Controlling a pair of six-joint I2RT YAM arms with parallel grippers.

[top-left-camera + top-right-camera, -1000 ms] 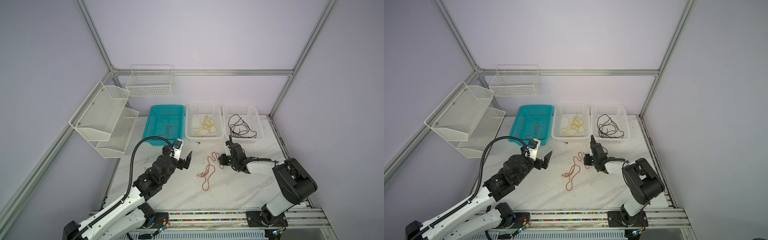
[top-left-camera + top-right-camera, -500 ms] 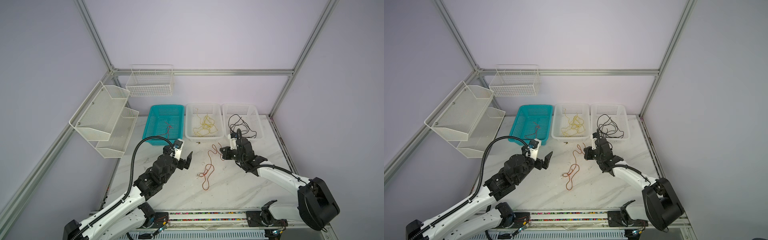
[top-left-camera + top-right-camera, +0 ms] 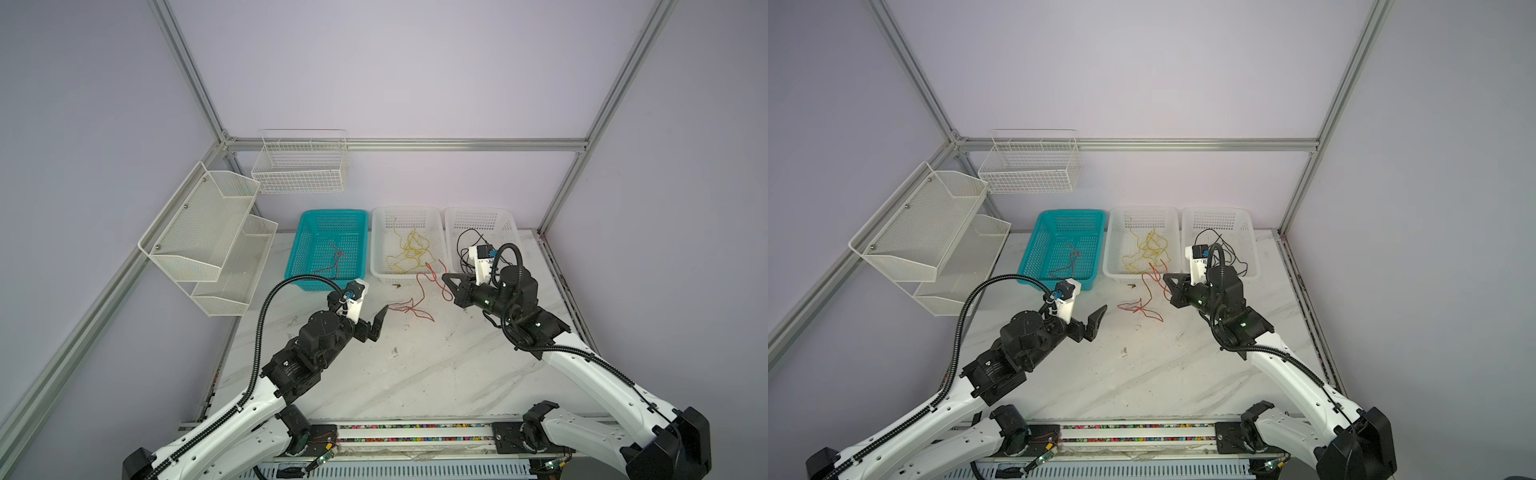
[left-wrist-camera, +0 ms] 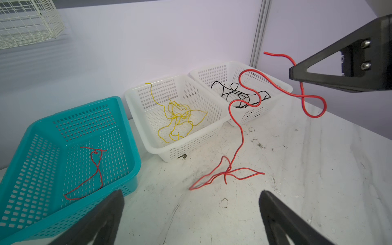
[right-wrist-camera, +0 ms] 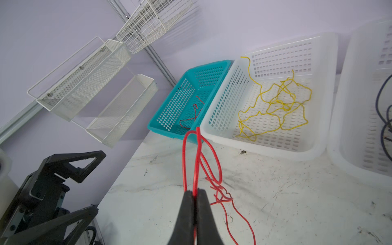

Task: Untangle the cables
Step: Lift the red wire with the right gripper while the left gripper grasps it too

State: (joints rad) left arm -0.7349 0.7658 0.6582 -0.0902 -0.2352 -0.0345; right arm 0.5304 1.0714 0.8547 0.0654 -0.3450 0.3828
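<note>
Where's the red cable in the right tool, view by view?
Both top views: red cable dangles before the middle white basket.
Left wrist: cable hangs from the right tool onto the table.
Right wrist: cable loops up from the shut tool.
Landmark: that basket's yellow cable.

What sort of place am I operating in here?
Probably a robot lab work cell, not a home: an aluminium frame with plain panels encloses the marble-look table, two robot arms mount on its front rail, and perforated plastic baskets line the back.
</note>
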